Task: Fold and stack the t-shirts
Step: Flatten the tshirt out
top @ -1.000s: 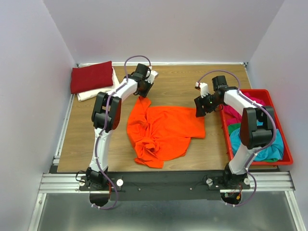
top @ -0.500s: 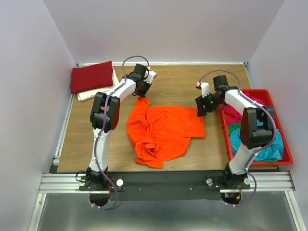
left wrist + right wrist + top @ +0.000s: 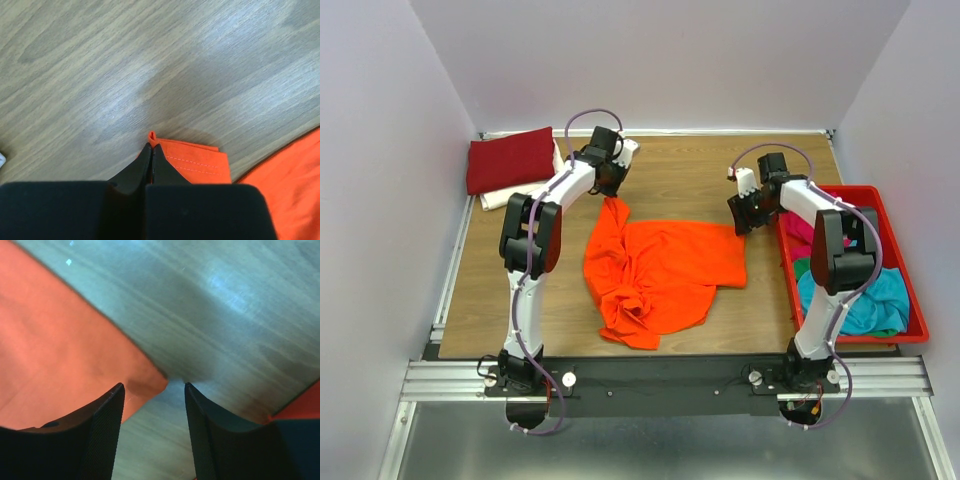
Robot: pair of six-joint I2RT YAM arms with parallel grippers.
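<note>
Mid-table, bright orange cloth t-shirt [image 3: 660,272] lies crumpled on the wooden table [image 3: 690,170]. It is bunched and wrinkled at its near-left part and flatter toward the right. Its far-left corner is drawn out into a narrow point toward the far side.

Left gripper [image 3: 611,196] is on that point, jaws fully closed. The stitched hem is pinched between the tips, and a small orange fold pokes out just past them in the left wrist view.

Right gripper [image 3: 744,214] is at the shirt's far-right corner with its jaws parted to a moderate gap. The cloth corner lies in that gap, nearer one of the fingers [image 3: 105,430], and nothing is clamped. Can't tell whether the tips touch the wood.

Far-left table corner: dark red folded t-shirt [image 3: 510,158] stacked on a white folded t-shirt [image 3: 505,198], well apart from the orange one.

Right edge: rigid red plastic tray [image 3: 850,189] holding a magenta pink t-shirt [image 3: 804,234] at its far end and a teal t-shirt [image 3: 868,305] at its near end, both loosely heaped.
</note>
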